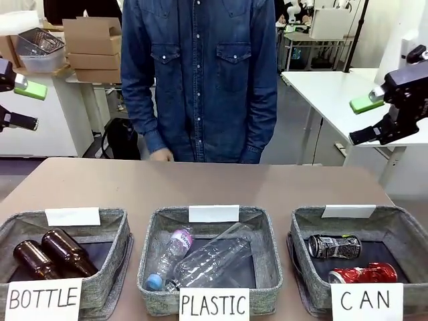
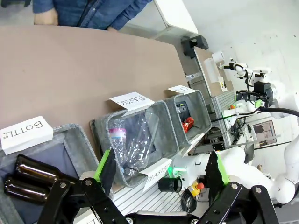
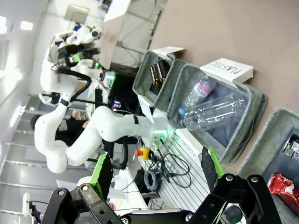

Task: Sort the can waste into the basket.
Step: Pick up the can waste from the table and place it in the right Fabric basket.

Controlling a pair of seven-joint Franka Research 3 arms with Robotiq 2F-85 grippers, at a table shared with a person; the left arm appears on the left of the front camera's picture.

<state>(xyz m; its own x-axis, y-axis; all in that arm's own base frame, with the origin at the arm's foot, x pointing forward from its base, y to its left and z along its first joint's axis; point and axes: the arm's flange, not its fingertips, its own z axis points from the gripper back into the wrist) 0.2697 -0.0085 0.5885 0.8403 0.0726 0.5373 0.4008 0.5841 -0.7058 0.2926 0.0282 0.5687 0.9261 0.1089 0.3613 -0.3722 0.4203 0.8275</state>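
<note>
The left hand (image 1: pixel 19 105) is raised at the left edge of the front view, its fingers spread and holding nothing. The right hand (image 1: pixel 370 120) is raised at the right edge, also spread and empty. Both hang high above the brown counter (image 1: pixel 200 184), well apart from the baskets. The dark can (image 1: pixel 334 246) and the crushed red can (image 1: pixel 363 273) lie inside the CAN basket (image 1: pixel 304 267), the red one nearer the front sign. The PLASTIC basket (image 1: pixel 155 267) holds clear bottles (image 1: pixel 210 259), the BOTTLE basket (image 1: pixel 110 264) brown bottles (image 1: pixel 53 254). A person (image 1: pixel 200 80) in denim stands behind the counter.
</note>
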